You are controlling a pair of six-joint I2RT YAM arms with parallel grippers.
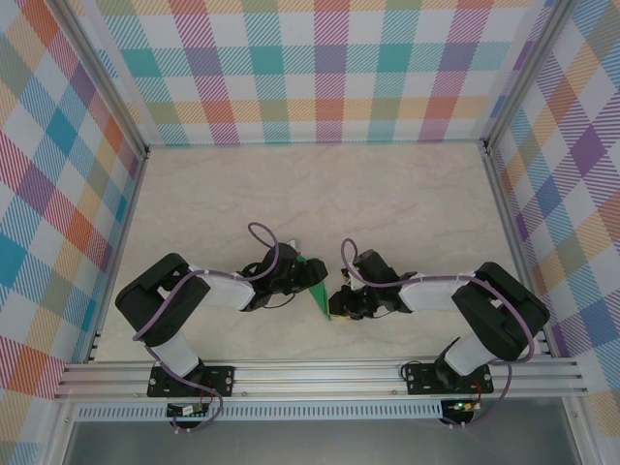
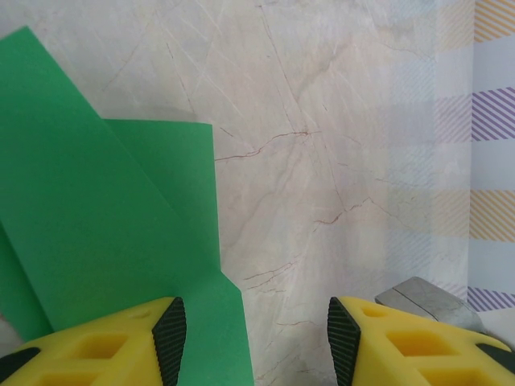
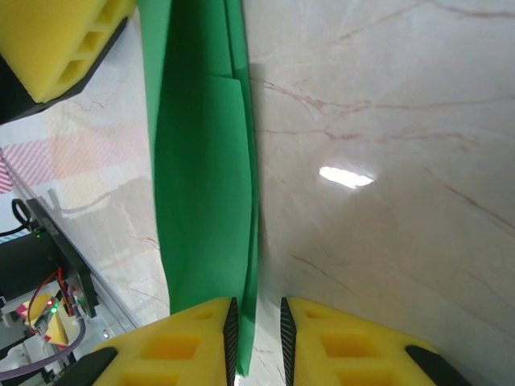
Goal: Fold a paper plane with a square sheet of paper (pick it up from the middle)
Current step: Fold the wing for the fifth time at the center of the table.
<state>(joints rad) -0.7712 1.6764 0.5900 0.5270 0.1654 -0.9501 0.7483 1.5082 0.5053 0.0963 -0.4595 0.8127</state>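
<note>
The paper (image 3: 201, 177), folded narrow and green, runs forward from the right gripper (image 3: 257, 342). Its near end sits in the slim gap between the jaws, against one pad, with table (image 3: 386, 121) showing beside the other, so the hold is slack. The left gripper (image 2: 253, 338) is released, jaws wide, with the paper lying under and ahead of one finger (image 2: 105, 350). From above, the paper lies between the two grippers.

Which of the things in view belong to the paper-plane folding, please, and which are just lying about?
In the job: folded green paper, left gripper, right gripper.
Just surroundings: marble-look tabletop, checked walls, aluminium frame.
</note>
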